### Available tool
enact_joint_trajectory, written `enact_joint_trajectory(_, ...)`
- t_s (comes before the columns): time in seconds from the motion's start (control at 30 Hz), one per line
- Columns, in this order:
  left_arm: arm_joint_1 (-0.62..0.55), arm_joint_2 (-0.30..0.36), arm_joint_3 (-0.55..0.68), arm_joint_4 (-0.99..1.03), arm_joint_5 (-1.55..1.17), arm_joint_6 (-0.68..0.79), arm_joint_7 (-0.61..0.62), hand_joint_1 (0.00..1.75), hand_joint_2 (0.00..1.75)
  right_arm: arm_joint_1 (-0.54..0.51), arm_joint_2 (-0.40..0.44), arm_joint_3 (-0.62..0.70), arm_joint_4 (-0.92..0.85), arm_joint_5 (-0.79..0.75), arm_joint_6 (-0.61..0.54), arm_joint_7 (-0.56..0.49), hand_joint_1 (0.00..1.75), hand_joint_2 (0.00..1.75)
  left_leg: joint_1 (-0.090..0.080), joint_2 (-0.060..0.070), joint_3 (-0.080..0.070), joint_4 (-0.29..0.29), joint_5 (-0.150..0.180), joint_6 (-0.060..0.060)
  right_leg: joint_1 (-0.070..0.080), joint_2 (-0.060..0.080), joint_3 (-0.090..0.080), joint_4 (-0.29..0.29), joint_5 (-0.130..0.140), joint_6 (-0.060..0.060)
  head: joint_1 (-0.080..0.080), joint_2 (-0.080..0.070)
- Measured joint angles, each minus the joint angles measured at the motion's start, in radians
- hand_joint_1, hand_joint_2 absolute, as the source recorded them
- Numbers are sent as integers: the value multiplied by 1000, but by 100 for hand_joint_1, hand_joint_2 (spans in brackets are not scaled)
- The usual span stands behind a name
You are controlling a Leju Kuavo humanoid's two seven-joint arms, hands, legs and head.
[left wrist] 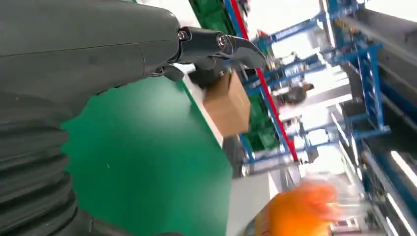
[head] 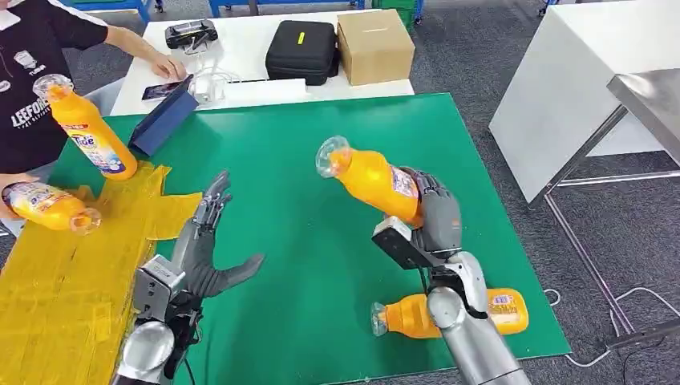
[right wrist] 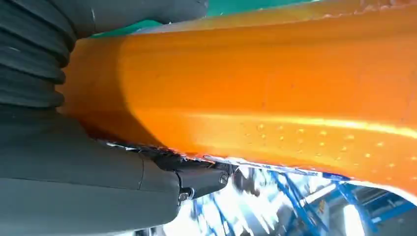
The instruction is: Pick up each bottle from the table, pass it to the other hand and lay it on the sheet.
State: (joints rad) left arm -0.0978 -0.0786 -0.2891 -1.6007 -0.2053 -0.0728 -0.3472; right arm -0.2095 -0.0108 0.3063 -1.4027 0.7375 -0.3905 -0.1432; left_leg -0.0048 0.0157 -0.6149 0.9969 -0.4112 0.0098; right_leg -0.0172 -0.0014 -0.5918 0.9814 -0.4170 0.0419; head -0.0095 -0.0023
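**Orange bottle held above the green mat**

The green mat (head: 321,200) covers most of the table in front of me, and the yellow sheet (head: 56,289) lies over its left part, crumpled and ragged along its edge. On that sheet rests one orange bottle (head: 48,207) on its side, with a person's hand at its base, while a second bottle (head: 90,132) stands at the far corner of the sheet.

My right hand (head: 433,215) grips a third orange bottle (head: 369,178) around its lower body, lifted clear of the mat near the middle. It is bright orange with a clear cap and a printed label, tipped so the cap points left and up. In my right wrist view its orange side (right wrist: 265,98) shows fine raised dots.

My left hand (head: 210,249) hovers over the mat just beside the sheet's edge, fingers spread wide and holding nothing.

A fourth bottle (head: 417,314) lies flat near the mat's near right corner, partly behind my right arm.

Beyond the mat, on a white table (head: 248,88), sit a cardboard box (head: 374,46) and a black case (head: 301,50), both shut.
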Motion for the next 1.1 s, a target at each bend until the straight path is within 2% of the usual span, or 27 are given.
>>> enact_joint_trajectory(0.07,-20,4,-18,17,16,0,5,0,175,0,30,-2,0,-135,58,-62,175,175,0,0,0,0,0,0,0,0,0,0,0,0,0,0)
enact_joint_trajectory(0.13,-37,6,-32,36,27,0,9,0,175,0,57,0,0,-198,83,-89,175,175,0,0,0,0,0,0,0,0,0,0,0,0,0,0)
enact_joint_trajectory(0.3,-58,13,-48,67,37,0,10,0,175,-1,90,2,2,-228,95,-104,175,175,0,0,0,0,0,0,0,0,0,0,0,0,0,0)
enact_joint_trajectory(0.47,-80,16,-55,90,69,1,10,0,175,-9,111,36,28,-295,191,-118,175,175,0,0,-1,0,0,0,0,0,0,0,0,0,0,0)
enact_joint_trajectory(0.77,-117,17,-58,140,109,1,11,0,175,-22,167,186,125,-330,293,-137,175,175,0,0,0,0,0,0,0,0,0,1,0,0,0,0)
enact_joint_trajectory(1.1,-121,18,-58,172,122,-3,8,0,175,-60,187,306,182,-264,271,-117,175,175,0,0,-1,0,0,0,0,0,0,0,0,0,0,0)
